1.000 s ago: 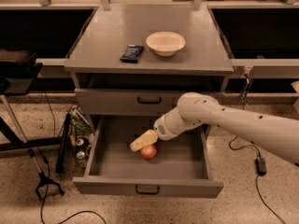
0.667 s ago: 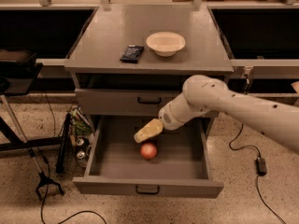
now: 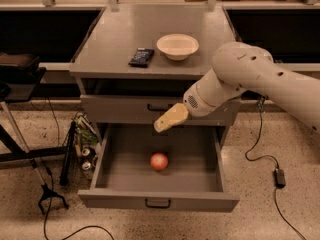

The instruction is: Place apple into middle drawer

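Observation:
The reddish-orange apple (image 3: 159, 161) lies alone on the floor of the open middle drawer (image 3: 157, 202), near its centre. The drawer is pulled out wide, its small dark loop handle at the front. My gripper (image 3: 161, 126) hangs above the drawer's back part, in front of the upper drawer front (image 3: 120, 109). It is clear of the apple, up and slightly right of it, and holds nothing. Its cream-coloured fingers (image 3: 170, 118) point down-left and are wide apart.
On the cabinet top (image 3: 115, 39) stand a cream-white bowl (image 3: 177, 46) and a small dark flat packet (image 3: 141, 57). Cans and clutter (image 3: 82, 141) lie on the floor left of the cabinet, with a black stand (image 3: 47, 194). A cable and adapter (image 3: 278, 176) run on the right.
My gripper has risen up out of the drawer to the level of the upper drawer front. The apple stays in the drawer.

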Robot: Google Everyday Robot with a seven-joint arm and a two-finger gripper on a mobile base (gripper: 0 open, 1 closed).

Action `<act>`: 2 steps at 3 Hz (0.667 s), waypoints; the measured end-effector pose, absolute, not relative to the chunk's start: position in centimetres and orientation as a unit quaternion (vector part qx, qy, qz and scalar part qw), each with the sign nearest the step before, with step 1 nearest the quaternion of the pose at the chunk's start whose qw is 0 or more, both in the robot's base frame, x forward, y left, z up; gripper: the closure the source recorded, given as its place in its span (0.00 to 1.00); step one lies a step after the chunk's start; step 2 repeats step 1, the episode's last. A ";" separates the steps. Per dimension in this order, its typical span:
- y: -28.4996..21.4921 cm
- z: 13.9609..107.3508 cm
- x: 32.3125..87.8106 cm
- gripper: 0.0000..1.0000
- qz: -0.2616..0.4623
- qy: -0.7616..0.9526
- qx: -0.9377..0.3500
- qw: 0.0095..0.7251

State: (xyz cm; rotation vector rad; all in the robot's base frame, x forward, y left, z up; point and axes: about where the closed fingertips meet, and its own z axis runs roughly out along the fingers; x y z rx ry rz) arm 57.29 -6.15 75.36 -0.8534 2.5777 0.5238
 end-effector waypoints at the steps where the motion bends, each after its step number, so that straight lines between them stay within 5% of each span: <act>1: -6.1 75.4 57.3 0.00 0.186 0.916 -0.303 0.187; 2: -6.1 75.4 57.3 0.00 0.186 0.916 -0.303 0.187</act>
